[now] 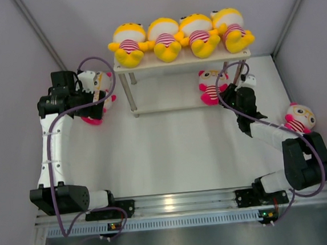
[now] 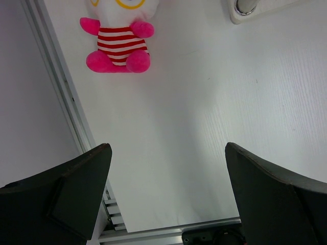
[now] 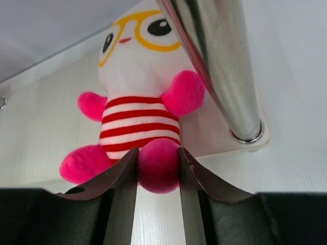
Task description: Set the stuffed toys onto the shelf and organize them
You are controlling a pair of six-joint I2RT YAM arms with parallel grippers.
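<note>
Four yellow stuffed toys (image 1: pixel 182 36) sit in a row on the top board of the shelf (image 1: pixel 147 68). A pink-limbed toy (image 1: pixel 211 86) sits at the right end of the lower board. My right gripper (image 3: pixel 158 150) is shut on that toy's foot (image 3: pixel 157 166), beside the shelf's metal leg (image 3: pixel 219 66). In the top view the right gripper (image 1: pixel 233 89) is at the toy's right side. My left gripper (image 2: pixel 166 148) is open and empty above the table, near a pink-limbed toy (image 2: pixel 118 43). In the top view a pink-limbed toy lies partly hidden under the left gripper (image 1: pixel 98 98).
Another pink-limbed toy (image 1: pixel 299 117) lies on the table at the far right, beside the right arm. The shelf's left front foot (image 2: pixel 245 7) shows in the left wrist view. Grey walls close in the table on both sides and at the back.
</note>
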